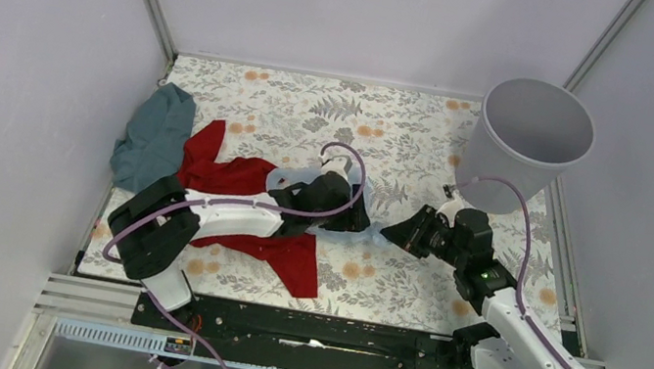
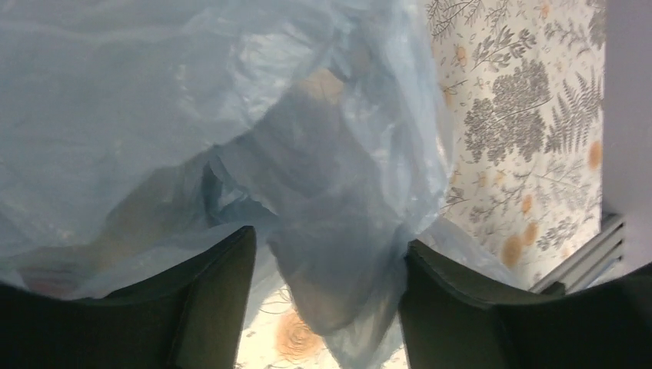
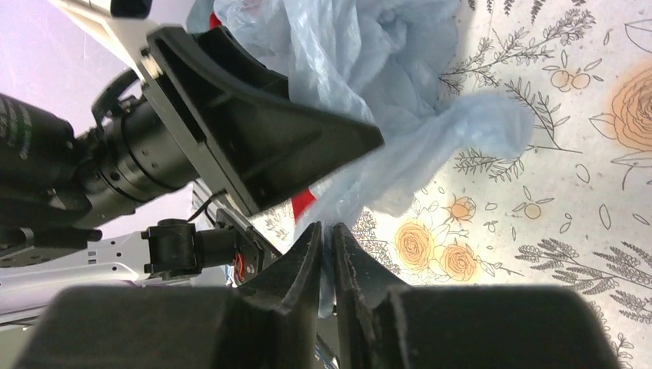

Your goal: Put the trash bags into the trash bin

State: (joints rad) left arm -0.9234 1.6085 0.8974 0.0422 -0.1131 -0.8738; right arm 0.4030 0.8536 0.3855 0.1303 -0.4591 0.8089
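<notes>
As it is seen from above, bag (image 1: pixel 296 180): bunched near the middle of the surface (image 1: pixel 295 110), between the two tools and partly over the red cloth (image 1: pixel 235 175).
Top view, bin (image 1: pixel 493 176): stood upright at the far right corner, well apart from the bag.
Top view, cloths: the red cloth is spread under the left arm, with the teal cloth (image 1: pixel 152 137) just beside it toward the left wall; neither belongs to the task.
Top view, tools: the left tool (image 1: pixel 359 217) and right tool (image 1: pixel 394 237) are set tip to tip at the bag; how their jaws stand cannot be told from here.
Left wrist, left tool: the fingers (image 2: pixel 207 307) are held spread wide, and a hanging fold of film fills the gap. It is not yet squeezed.
Left wrist, bag: draped across most of the view, with the floral surface shown at the right.
Right wrist, right tool: the fingers (image 3: pixel 304 261) are pressed almost together, with a thin strand of film pinched between them.
Right wrist, bag: a crumpled heap is seen on the surface, running from the pinched strand up past the left tool.
Handling, judged: very light, limp and slippery; a single strand may be pulled out or torn.
Hold, judged: a gathered wad of several layers is better taken than one edge.
</notes>
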